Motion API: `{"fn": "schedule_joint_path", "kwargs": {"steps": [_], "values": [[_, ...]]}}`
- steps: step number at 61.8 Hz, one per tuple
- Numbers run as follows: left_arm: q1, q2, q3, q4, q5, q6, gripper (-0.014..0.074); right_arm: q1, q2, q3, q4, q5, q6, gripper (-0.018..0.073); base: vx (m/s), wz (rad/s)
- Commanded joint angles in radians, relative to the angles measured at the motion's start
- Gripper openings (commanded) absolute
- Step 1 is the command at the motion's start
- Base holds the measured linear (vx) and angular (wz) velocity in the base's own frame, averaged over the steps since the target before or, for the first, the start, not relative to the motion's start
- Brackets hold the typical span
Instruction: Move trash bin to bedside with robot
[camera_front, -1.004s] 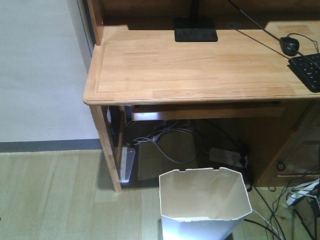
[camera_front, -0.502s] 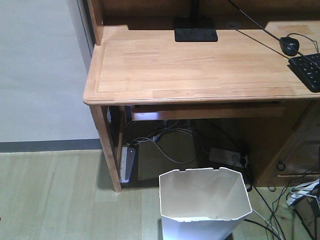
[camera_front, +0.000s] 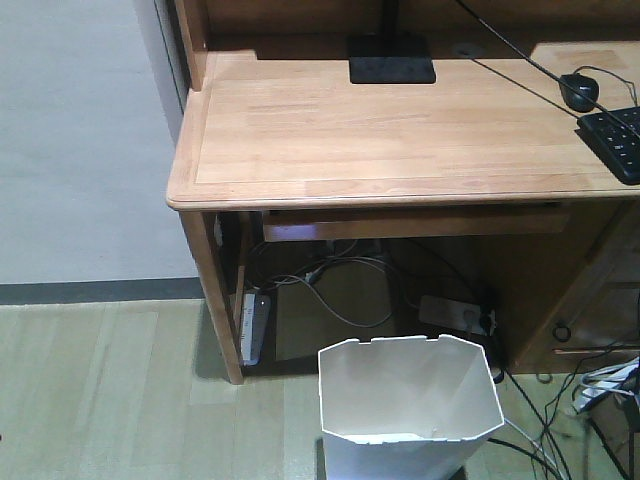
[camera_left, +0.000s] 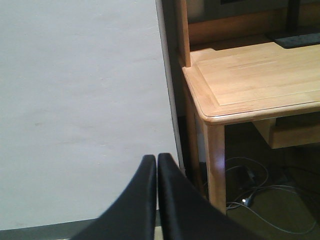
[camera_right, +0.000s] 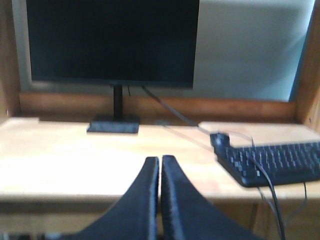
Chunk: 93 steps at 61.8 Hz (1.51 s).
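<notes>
The trash bin (camera_front: 408, 392) stands upright on the floor (camera_front: 120, 400) at about 5 o'clock in the front view. It is a white plastic tub with an angular, many-sided rim, small notches along its 12 o'clock edge and a cream inside; it seems to narrow downward, though the frame cuts off its base. Of the robot only two black grippers show, each rising from 6 o'clock in its wrist view: the left gripper (camera_left: 156, 159) and the right gripper (camera_right: 160, 161) both have their fingers pressed together along a thin seam.
</notes>
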Motion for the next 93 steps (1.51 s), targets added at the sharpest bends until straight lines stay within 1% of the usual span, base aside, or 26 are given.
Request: {"fn": "schedule_joint_path", "kwargs": {"steps": [1, 10, 19, 32, 41, 45, 51, 56, 62, 67, 72, 80, 88, 93], "values": [[-0.006, -0.01, 0.029, -0.004, -0.073, -0.008, -0.0006, -0.005, -0.012, -0.015, 0.006, -0.087, -0.003, -0.0011, 0.0, 0.0], [-0.006, -0.01, 0.029, -0.004, -0.073, -0.008, -0.0006, -0.005, 0.047, -0.111, 0.014, -0.066, -0.001, -0.0011, 0.0, 0.0], [-0.006, -0.01, 0.029, -0.004, -0.073, -0.008, -0.0006, -0.005, 0.199, -0.227, 0.025, -0.042, -0.001, -0.0011, 0.0, 0.0], [-0.006, -0.01, 0.029, -0.004, -0.073, -0.008, -0.0006, -0.005, 0.459, -0.383, 0.034, 0.096, -0.001, -0.0011, 0.0, 0.0], [-0.006, -0.01, 0.029, -0.004, -0.073, -0.008, -0.0006, -0.005, 0.577, -0.412, 0.074, 0.186, -0.001, -0.0011, 0.0, 0.0], [-0.006, -0.01, 0.029, -0.004, -0.073, -0.008, -0.0006, -0.005, 0.619, -0.412, 0.087, 0.205, -0.002, -0.0011, 0.0, 0.0], [-0.006, -0.01, 0.029, -0.004, -0.073, -0.008, -0.0006, -0.005, 0.662, -0.412, 0.087, 0.216, -0.001, -0.0011, 0.0, 0.0], [-0.006, -0.01, 0.029, -0.004, -0.073, -0.008, -0.0006, -0.005, 0.687, -0.412, 0.113, 0.226, 0.003, -0.0011, 0.0, 0.0], [-0.006, -0.01, 0.029, -0.004, -0.073, -0.008, -0.0006, -0.005, 0.696, -0.412, 0.104, 0.231, 0.002, -0.0006, 0.0, 0.0], [-0.006, -0.01, 0.029, -0.004, -0.073, -0.008, -0.0006, -0.005, 0.698, -0.412, 0.106, 0.231, 0.023, 0.0007, 0.0, 0.0], [-0.006, -0.01, 0.029, -0.004, -0.073, -0.008, -0.0006, -0.005, 0.698, -0.412, 0.106, 0.238, 0.024, 0.0038, 0.0, 0.0], [-0.006, -0.01, 0.029, -0.004, -0.073, -0.008, -0.0006, -0.005, 0.698, -0.412, 0.106, 0.264, 0.025, 0.0128, 0.0, 0.0], [-0.006, -0.01, 0.029, -0.004, -0.073, -0.008, -0.0006, -0.005, 0.698, -0.412, 0.106, 0.281, 0.032, 0.0274, 0.0, 0.0], [-0.006, -0.01, 0.029, -0.004, -0.073, -0.008, -0.0006, -0.005, 0.698, -0.412, 0.106, 0.289, 0.032, 0.0384, 0.0, 0.0]]}}
